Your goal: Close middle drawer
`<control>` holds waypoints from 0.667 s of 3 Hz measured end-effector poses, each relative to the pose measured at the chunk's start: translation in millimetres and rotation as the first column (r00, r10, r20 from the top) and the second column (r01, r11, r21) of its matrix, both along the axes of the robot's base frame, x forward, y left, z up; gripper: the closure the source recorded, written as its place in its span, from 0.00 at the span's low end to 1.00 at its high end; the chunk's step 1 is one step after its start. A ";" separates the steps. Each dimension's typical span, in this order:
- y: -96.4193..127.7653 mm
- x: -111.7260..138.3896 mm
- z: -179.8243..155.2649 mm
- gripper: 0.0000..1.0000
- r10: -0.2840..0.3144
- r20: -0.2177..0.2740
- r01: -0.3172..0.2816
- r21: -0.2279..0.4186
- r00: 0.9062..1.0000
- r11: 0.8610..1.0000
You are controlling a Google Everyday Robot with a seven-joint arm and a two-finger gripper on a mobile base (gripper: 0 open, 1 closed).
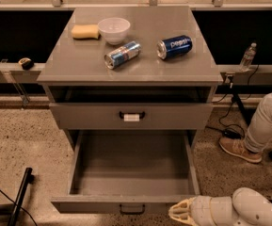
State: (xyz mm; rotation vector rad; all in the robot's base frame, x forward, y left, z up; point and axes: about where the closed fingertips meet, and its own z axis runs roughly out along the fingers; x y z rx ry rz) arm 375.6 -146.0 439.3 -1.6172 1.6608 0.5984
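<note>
The middle drawer (131, 171) is pulled far out of the grey cabinet; its deep grey box is empty. Its flat front (88, 205) faces me at the bottom of the view, with the small black handle (132, 210) at its middle. My gripper (177, 213) is at the bottom right on a white arm (239, 212). It sits just in front of the right end of the drawer front, right of the handle. The drawer above (79, 116), with a white label on its handle (132, 116), is nearly shut. The lowest drawer is out of view.
On the cabinet top (79, 62) lie a yellow sponge (85, 31), a white bowl (114, 30), a silver can (122, 54) and a blue Pepsi can (174, 46). A person's leg and shoe (241, 149) stand at the right. A black pole (20, 197) lies at the lower left.
</note>
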 end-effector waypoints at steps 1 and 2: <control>-0.3 -1.0 -1.5 1.00 0.003 0.000 -0.003 0.006 1.000 1.000; 5.4 4.1 -9.8 1.00 -0.053 0.050 0.051 0.030 0.997 0.998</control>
